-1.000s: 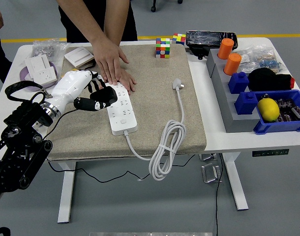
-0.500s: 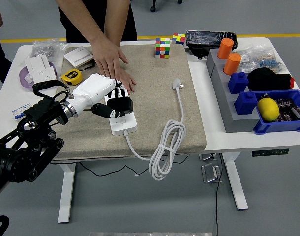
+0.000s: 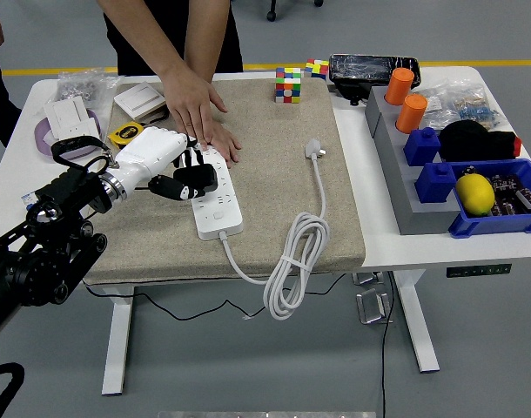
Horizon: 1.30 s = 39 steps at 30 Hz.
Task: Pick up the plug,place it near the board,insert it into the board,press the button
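The white power strip (image 3: pixel 218 205) lies lengthwise on the beige mat (image 3: pixel 274 192). A person's hand (image 3: pixel 198 111) presses flat on its far end. My left hand (image 3: pixel 194 178), white with black fingers, hovers over the strip's left middle, fingers curled around a small black block. The white plug (image 3: pixel 313 150) rests loose on the mat to the right of the strip, well away from my hand. Its cable runs down to a coil (image 3: pixel 292 261) hanging over the mat's near edge. My right arm is out of view.
A Rubik's cube (image 3: pixel 288 84) stands at the mat's far edge. A yellow tape measure (image 3: pixel 124 132) and white sockets (image 3: pixel 72 120) lie at the far left. On the right are a grey rack (image 3: pixel 403 178) with orange cylinders (image 3: pixel 400 85) and a blue bin (image 3: pixel 500 218) holding a lemon (image 3: pixel 475 192).
My left hand swung right over the strip, then drew back left a little, with fingers still curled around the black block. The person's hand and the plug stayed put.
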Available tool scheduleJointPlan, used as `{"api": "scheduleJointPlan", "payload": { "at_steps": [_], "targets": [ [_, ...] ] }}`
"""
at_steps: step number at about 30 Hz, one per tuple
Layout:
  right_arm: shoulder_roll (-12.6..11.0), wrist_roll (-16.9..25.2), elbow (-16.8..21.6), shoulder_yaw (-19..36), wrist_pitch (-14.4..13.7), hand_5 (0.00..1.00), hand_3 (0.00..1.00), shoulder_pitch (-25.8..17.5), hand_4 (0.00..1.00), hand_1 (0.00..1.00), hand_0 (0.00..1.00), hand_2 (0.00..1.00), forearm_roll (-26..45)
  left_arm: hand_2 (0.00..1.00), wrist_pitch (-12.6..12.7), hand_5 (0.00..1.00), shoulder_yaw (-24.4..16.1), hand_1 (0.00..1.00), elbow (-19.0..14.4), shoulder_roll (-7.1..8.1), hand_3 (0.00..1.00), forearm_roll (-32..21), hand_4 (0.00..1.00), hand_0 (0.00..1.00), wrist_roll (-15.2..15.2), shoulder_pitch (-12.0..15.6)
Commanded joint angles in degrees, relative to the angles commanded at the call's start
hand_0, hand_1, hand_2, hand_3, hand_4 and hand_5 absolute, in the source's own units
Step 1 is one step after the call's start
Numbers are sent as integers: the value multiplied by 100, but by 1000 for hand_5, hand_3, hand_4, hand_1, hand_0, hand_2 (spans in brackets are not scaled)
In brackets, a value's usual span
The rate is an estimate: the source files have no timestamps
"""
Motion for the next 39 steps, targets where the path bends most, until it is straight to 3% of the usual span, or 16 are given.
{"api": "scheduleJointPlan", "payload": {
  "at_steps": [11,39],
  "targets": [
    [-10,1,-1,-8,-2,998,778,10,998,760,835,748,17,373,56,42,-91,443,331,-16,456,0,561,502,-4,-88],
    [-21,3,-3,-16,-5,998,778,32,998,760,836,748,25,375,112,73,-33,464,562,-101,441,0,543,509,-3,-89]
  ]
}}
